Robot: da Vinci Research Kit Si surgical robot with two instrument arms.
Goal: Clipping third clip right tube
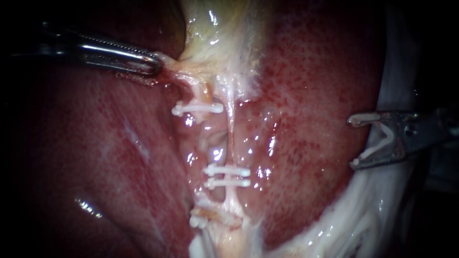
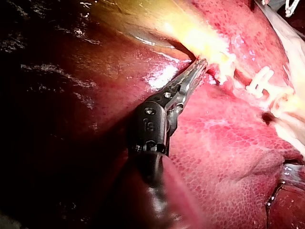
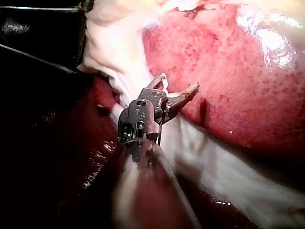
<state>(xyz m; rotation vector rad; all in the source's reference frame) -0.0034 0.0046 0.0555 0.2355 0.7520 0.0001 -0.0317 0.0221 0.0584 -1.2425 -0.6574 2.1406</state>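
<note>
The right tube (image 1: 231, 125) is a thin pale strand running from the gallbladder (image 1: 215, 38) down over the liver (image 1: 311, 95). A pair of white clips (image 1: 229, 170) lies across its lower stretch, and a single clip (image 1: 198, 109) sits just beside it on the neighbouring tube.

My right instrument (image 1: 353, 141) hangs well apart from the right tube, out at the liver's edge. Its jaws are spread wide, and the loaded clip (image 1: 381, 145), white and open in a V, is seated between them and touches both. My left instrument (image 1: 154, 64) is on the tube's other side, jaws pressed together on the gallbladder's pale neck.

Only the endoscope view shows the right tube with both instruments. The left wrist view shows the pinch on the yellow gallbladder edge close up. The right wrist view shows the right instrument over a white band of tissue (image 3: 214, 162) beside the liver.
</note>
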